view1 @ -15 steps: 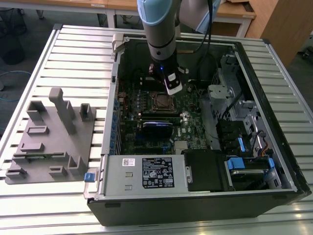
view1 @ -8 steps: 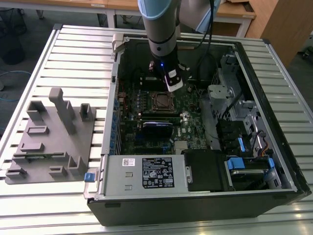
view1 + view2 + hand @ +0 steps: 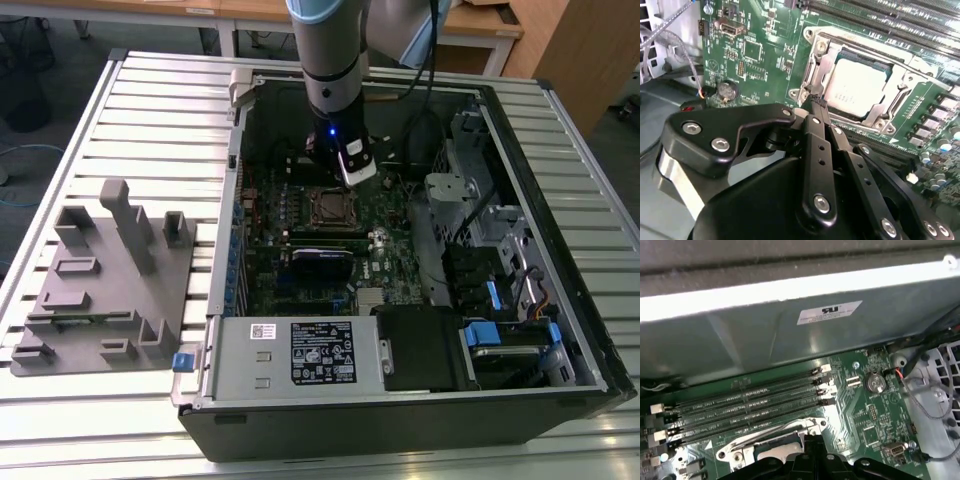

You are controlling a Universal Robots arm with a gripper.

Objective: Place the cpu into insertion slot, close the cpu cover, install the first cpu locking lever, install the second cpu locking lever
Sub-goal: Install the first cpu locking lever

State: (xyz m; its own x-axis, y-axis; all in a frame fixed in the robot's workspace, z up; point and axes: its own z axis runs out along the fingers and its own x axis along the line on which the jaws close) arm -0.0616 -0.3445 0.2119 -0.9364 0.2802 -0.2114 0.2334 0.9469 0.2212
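The cpu [image 3: 855, 87], a flat chip with a dull grey top, lies seated in the insertion slot [image 3: 328, 207] on the green board. The silver cpu cover [image 3: 901, 80] lies flat over it and frames it, and its edge also shows in the first wrist view [image 3: 775, 447]. My gripper [image 3: 813, 103] is shut, with the black fingers pressed together and nothing seen between them. Its tip sits at the socket's corner, right beside the cover's rim and a thin metal lever there [image 3: 812, 67]. In the exterior view the gripper [image 3: 347, 178] hangs just above the socket, inside the open computer case.
Long black memory slots [image 3: 750, 405] run beside the socket. A coin battery [image 3: 727, 91] and loose wires [image 3: 675, 40] lie off to one side. The case wall [image 3: 790, 315] rises close behind. A power supply [image 3: 300, 350] sits at the front. A grey fixture [image 3: 110, 280] stands at the exterior view's left.
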